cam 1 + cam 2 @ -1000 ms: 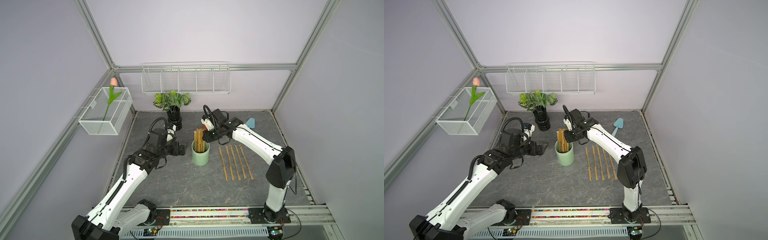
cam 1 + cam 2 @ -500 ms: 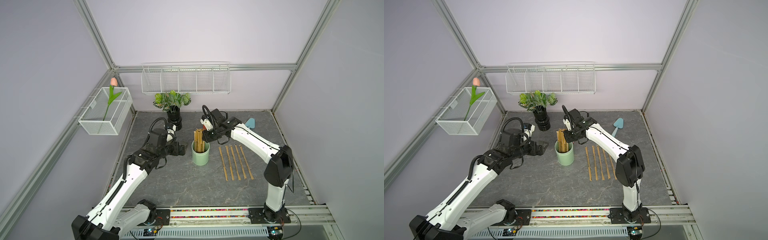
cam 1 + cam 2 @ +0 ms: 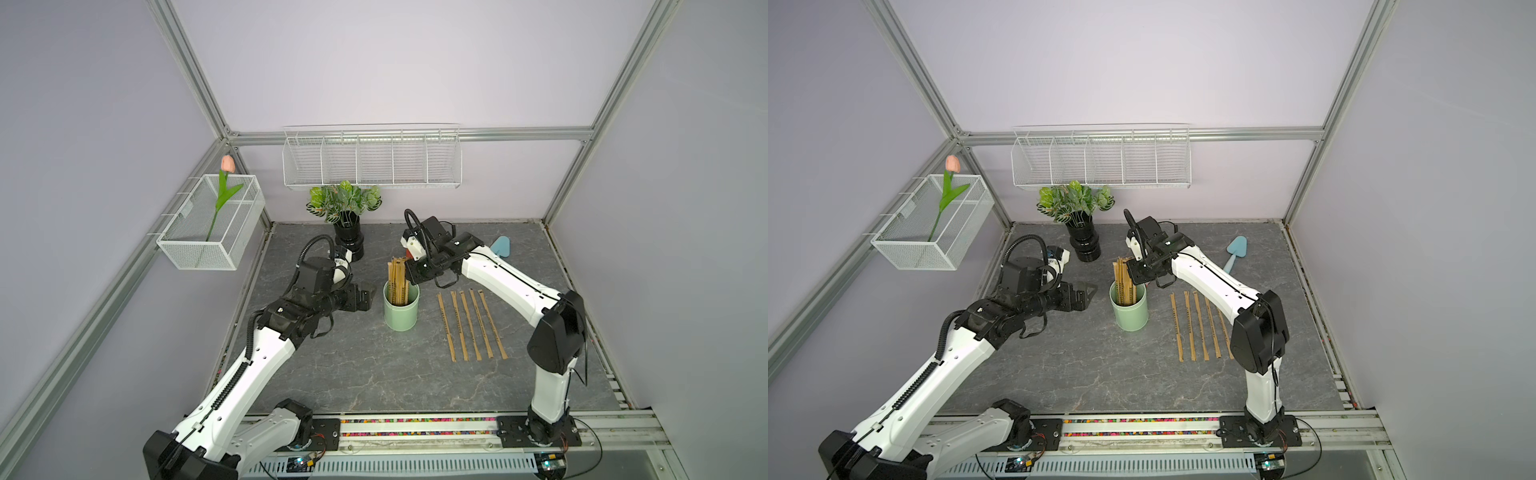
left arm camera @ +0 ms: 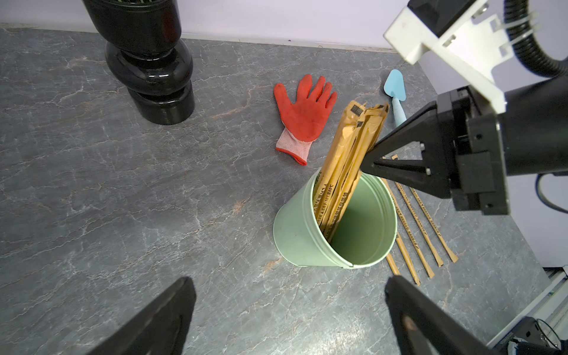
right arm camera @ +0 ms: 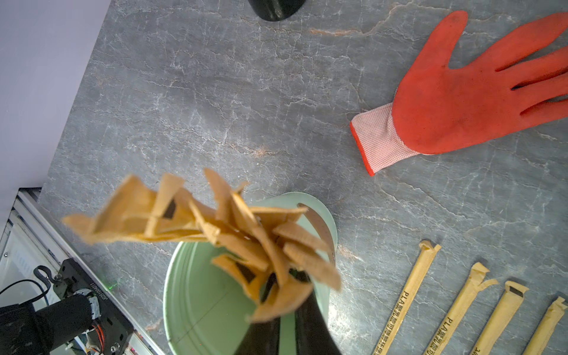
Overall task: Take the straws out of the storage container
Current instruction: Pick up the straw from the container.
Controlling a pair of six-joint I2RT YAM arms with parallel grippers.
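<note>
Grey tabletop [image 3: 374, 374]: right gripper [image 4: 365, 163] pinching straws [image 4: 344, 153] in storage container [image 4: 295, 233]; left gripper [image 4: 289, 281] wide open, empty, nearby.

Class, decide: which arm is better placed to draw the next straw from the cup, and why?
Right. The right gripper is at the tops of the straws above the cup, jaws narrow. The left gripper stands wide open beside the cup, apart from them.

Five loose straws [image 3: 469, 326], one cup [image 3: 401, 316], one glove [image 4: 304, 116], one trowel [image 3: 1235, 253].
</note>
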